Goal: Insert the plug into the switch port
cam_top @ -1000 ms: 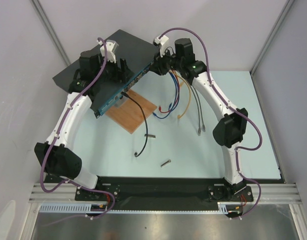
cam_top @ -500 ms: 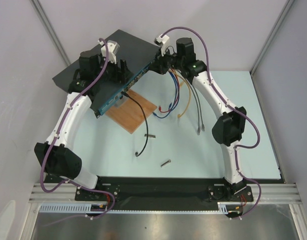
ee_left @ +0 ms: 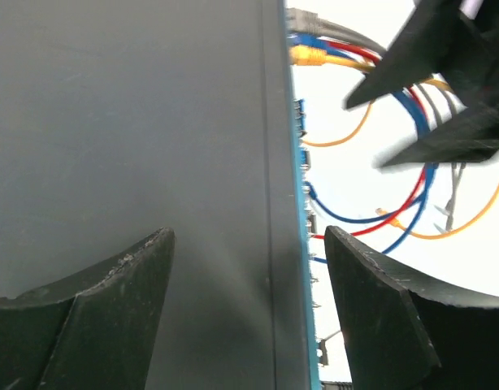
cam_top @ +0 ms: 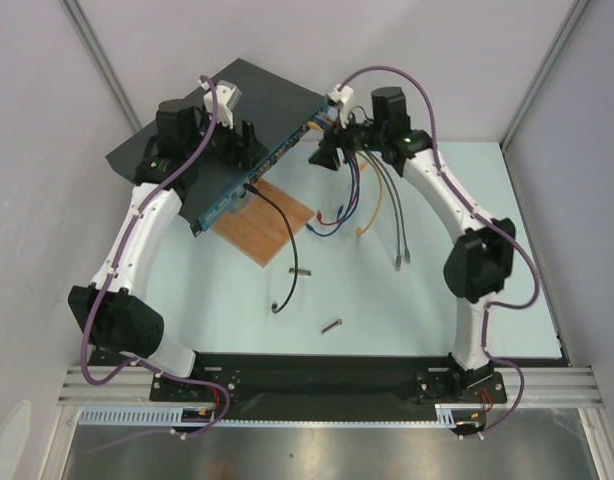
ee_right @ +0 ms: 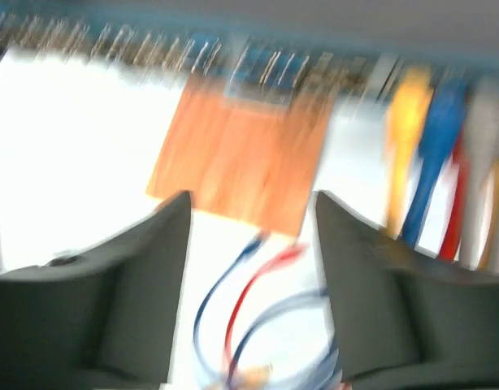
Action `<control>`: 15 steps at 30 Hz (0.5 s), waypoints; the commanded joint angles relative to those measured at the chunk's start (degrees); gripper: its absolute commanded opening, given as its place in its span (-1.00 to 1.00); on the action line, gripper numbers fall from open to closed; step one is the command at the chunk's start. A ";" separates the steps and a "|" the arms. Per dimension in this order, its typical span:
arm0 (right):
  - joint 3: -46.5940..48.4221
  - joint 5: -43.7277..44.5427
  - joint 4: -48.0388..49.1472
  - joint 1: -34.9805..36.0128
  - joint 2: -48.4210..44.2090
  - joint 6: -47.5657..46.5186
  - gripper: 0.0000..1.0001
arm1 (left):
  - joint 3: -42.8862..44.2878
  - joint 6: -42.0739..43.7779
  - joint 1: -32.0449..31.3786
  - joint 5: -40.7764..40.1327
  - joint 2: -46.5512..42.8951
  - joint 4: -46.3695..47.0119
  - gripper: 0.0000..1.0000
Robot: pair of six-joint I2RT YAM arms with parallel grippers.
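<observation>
Your switch (cam_top: 242, 95) lies at the table's (cam_top: 387, 300) far left corner; your left hand (ee_left: 245, 244) hangs spread over its front edge, gripping nothing; your right hand (cam_top: 325, 157) gapes empty off its right end, facing a plugged-in yellow cable (ee_right: 408, 130) and blue cable (ee_right: 440, 138).

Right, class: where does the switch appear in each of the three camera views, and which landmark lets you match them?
Top external: the switch lies angled, upper left of centre.
Left wrist: its dark top fills the left half, blue front edge down the middle.
Right wrist: its blurred blue front runs along the top.
Shared landmark: the yellow plug in its front.
</observation>
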 commanded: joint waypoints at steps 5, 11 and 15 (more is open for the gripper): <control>-18.44 -8.33 -25.20 -3.40 -23.23 -23.34 0.54 | 2.43 1.81 0.27 8.25 -3.72 4.03 0.64; -38.48 -3.41 -33.08 2.30 -29.83 -41.11 0.50 | 2.35 1.89 0.18 11.86 -5.04 1.67 0.63; -53.52 -0.95 -25.45 7.22 -34.66 -43.85 0.41 | 2.08 3.03 -0.61 11.95 -6.44 -0.53 0.64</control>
